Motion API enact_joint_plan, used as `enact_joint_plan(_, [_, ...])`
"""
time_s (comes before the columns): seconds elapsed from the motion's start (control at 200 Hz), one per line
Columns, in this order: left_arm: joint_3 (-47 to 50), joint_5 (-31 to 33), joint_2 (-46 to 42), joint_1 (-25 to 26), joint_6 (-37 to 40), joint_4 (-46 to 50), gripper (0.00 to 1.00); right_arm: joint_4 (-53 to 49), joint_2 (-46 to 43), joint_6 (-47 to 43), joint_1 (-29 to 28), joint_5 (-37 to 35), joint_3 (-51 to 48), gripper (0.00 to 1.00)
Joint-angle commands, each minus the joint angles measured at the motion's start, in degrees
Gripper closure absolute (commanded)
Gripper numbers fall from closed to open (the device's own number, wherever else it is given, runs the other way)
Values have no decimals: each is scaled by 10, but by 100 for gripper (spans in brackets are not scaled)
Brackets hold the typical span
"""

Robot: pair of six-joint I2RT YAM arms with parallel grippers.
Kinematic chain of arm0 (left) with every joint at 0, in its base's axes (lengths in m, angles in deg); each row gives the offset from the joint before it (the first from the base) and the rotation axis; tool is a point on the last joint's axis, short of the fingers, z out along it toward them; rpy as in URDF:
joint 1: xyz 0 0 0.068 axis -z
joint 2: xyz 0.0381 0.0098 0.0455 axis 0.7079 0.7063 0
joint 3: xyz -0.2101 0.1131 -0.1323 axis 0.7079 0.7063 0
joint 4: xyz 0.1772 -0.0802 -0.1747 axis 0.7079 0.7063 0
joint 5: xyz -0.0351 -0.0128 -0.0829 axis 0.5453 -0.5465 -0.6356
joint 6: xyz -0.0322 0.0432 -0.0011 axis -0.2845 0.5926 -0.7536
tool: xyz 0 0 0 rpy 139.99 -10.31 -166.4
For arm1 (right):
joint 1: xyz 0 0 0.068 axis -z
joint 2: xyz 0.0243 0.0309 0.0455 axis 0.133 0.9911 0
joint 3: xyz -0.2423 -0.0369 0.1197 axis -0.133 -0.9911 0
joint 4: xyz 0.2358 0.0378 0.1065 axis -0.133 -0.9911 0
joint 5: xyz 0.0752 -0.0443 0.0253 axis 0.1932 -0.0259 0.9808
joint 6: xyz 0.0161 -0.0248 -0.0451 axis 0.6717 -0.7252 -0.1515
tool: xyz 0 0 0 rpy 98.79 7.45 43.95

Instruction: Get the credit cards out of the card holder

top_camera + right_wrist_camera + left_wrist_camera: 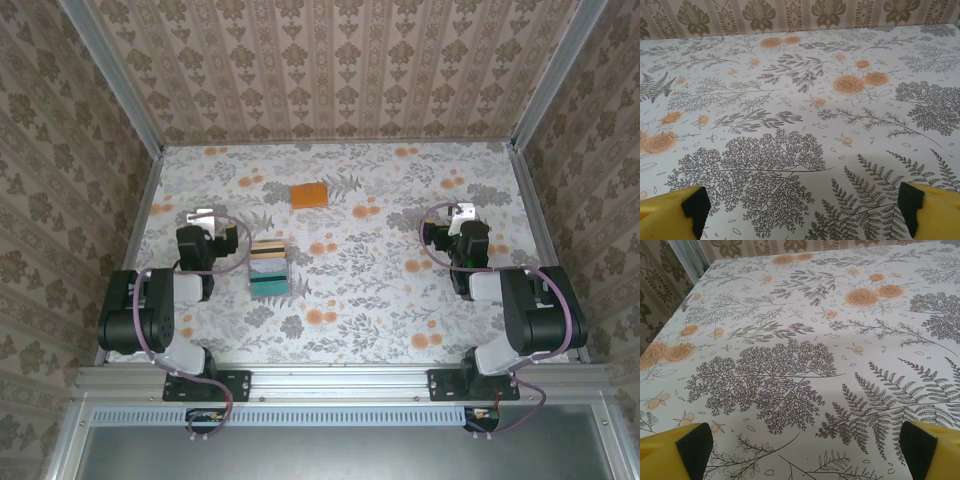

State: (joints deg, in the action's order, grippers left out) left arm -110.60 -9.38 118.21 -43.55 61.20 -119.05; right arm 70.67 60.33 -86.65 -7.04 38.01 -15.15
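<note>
Toward far edge of table (400,300): card holder (309,195) lying shut, credit cards (269,267) fanned apart from it. Left gripper (805,450), right gripper (802,210) gaping, empty. Removal looking done; rechecking holder next.

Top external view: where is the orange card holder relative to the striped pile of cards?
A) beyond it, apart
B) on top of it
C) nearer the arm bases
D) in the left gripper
A: the card holder lies beyond the credit cards, with table showing between them.

We can make out no readable text, label, brand, number or sign on any surface here.
</note>
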Motion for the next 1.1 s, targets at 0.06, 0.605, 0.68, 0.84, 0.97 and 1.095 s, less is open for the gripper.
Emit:
enact_joint_plan(0.06, [-4, -4, -2, -2, 9, -16, 0, 3, 2, -4, -1, 5, 6, 0])
enact_joint_plan(0.605, [-4, -11, -3, -4, 7, -12, 0, 3, 3, -4, 0, 4, 5, 0])
enact_joint_plan(0.68, [-4, -11, -3, -5, 7, -13, 0, 2, 3, -4, -1, 4, 5, 0])
enact_joint_plan(0.84, [-6, -2, -14, -5, 5, -7, 0, 3, -5, -5, -1, 7, 3, 0])
enact_joint_plan(0.97, [-56, 38, -99, -4, -10, 149, 0, -96, -70, 4, -2, -12, 26, 0])
enact_joint_plan(1.095, [-149, 84, -162, -7, -57, 341, 0, -228, -152, 38, -2, -52, 66, 1])
